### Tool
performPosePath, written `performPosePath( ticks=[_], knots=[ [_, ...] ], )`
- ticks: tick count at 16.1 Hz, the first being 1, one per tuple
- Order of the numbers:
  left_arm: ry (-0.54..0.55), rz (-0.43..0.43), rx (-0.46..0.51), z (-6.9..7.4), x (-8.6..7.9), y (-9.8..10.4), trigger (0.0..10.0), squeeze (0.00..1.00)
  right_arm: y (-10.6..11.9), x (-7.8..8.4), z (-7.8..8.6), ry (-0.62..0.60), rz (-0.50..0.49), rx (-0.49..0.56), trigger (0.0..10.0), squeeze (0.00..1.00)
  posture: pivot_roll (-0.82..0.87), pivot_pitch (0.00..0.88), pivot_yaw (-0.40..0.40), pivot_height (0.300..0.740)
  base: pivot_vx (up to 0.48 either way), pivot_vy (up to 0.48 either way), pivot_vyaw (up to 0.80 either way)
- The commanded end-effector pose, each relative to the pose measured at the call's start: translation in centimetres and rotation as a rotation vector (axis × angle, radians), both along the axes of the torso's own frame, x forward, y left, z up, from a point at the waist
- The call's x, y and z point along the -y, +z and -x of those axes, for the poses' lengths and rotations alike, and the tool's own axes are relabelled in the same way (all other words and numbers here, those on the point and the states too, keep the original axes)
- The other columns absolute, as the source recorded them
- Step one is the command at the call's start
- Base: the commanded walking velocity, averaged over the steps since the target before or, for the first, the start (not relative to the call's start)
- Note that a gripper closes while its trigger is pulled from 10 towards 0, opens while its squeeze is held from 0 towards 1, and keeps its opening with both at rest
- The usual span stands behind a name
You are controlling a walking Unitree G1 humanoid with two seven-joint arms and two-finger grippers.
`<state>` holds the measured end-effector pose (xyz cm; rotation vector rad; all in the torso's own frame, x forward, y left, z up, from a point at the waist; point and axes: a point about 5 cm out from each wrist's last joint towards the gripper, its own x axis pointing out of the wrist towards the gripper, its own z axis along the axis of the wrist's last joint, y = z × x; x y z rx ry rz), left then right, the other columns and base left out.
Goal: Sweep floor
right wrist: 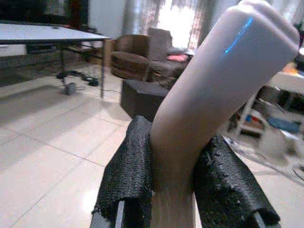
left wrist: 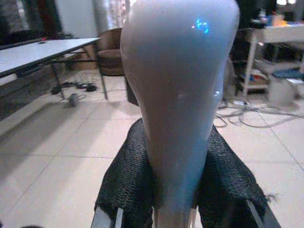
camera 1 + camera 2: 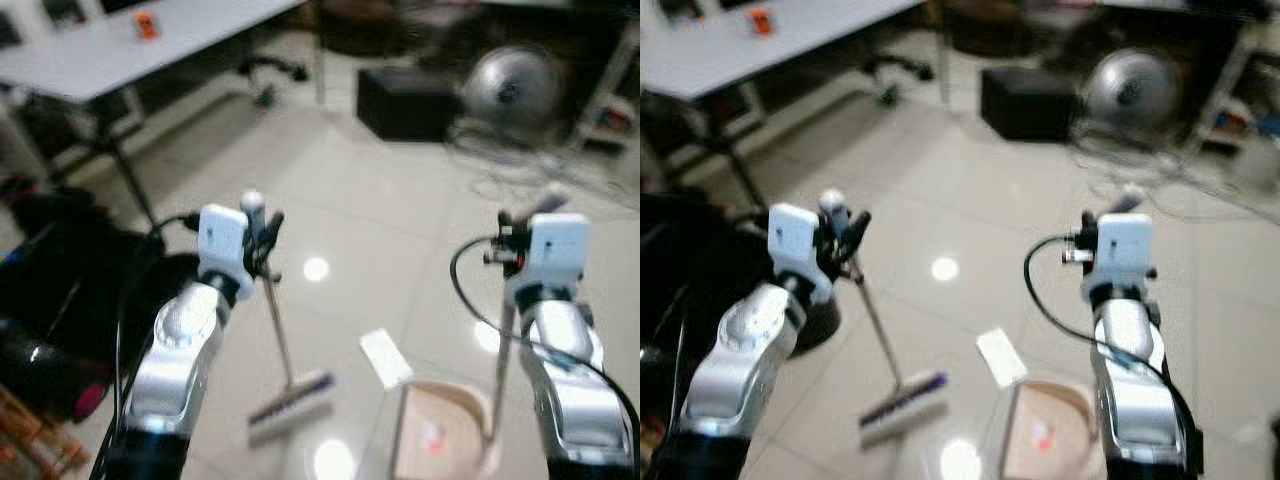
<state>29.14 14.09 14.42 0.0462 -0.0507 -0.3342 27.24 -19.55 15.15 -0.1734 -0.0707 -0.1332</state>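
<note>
While left claw point(image 3: 262, 232) grips broom point(image 3: 285, 385), right claw point(image 3: 520, 225) grips dustpan point(image 3: 440, 430).

Glossy tiled floor point(image 3: 400, 200), smooth plastic broom handle point(image 2: 178, 95), rough woven fingers point(image 2: 128, 185)

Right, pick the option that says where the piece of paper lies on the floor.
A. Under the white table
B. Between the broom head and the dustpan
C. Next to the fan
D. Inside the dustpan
B: the piece of paper lies flat on the tiles, to the right of the broom head and just ahead of the dustpan, not inside it.
</note>
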Motion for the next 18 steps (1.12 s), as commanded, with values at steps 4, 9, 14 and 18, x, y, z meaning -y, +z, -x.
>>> performPosePath(
  ticks=[4, 9, 14, 18],
  knots=[
    [0.018, -0.032, 0.041, -0.16, -0.71, 0.89, 10.0, 0.0, 0.65, -0.47, 0.01, 0.001, -0.056, 0.033, 10.0, 0.0, -0.06, 0.015, 0.029, 0.74, 0.398, 0.0, 0.0],
    [-0.002, -0.037, 0.043, -0.44, -0.5, 0.87, 10.0, 0.0, 0.59, -0.36, 0.14, -0.016, -0.065, 0.036, 10.0, 0.0, -0.07, 0.002, 0.042, 0.74, 0.396, 0.0, -0.8],
    [-0.016, -0.036, 0.045, -0.61, -0.29, 0.85, 10.0, 0.0, 0.54, -0.13, 0.33, -0.03, -0.064, 0.04, 10.0, 0.0, -0.07, 0.0, 0.048, 0.74, 0.397, 0.0, -0.41],
    [-0.024, -0.039, 0.048, -0.68, -0.26, 0.83, 10.0, 0.0, 0.42, -0.17, 0.35, -0.033, -0.07, 0.037, 10.0, 0.0, -0.07, 0.0, 0.049, 0.74, 0.396, 0.0, 0.0]
  ],
)
